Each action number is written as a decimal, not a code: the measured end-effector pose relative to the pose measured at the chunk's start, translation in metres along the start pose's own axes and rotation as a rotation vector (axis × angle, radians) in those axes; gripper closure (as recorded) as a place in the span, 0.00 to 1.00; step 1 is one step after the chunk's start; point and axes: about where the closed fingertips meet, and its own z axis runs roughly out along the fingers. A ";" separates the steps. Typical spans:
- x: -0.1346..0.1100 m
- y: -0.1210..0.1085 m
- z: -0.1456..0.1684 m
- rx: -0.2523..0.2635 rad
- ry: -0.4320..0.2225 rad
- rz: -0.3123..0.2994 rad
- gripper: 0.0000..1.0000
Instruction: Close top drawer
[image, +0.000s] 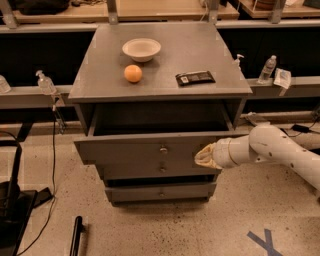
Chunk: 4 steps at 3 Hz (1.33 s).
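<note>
The top drawer (135, 149) is a wide grey drawer pulled out from the cabinet, with a small round metal knob (163, 149) at the centre of its flat front. Its dark inside shows under the cabinet top. My gripper (202, 157), with cream-coloured fingers, is at the right part of the drawer's front panel and seems to touch it. The white arm reaches in from the right. Two similar grey drawers (160, 192) sit below.
On the cabinet top (200, 50) are a white bowl (141, 49), an orange (133, 73) and a dark snack bar (195, 77). Bottles (45, 83) (267, 69) stand on side ledges. A black stand (12, 200) and cable lie at the left floor.
</note>
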 end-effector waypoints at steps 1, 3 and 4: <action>0.010 -0.028 0.017 0.003 0.015 0.001 1.00; 0.015 -0.047 0.023 0.006 0.025 -0.002 1.00; 0.019 -0.065 0.028 0.006 0.039 -0.007 1.00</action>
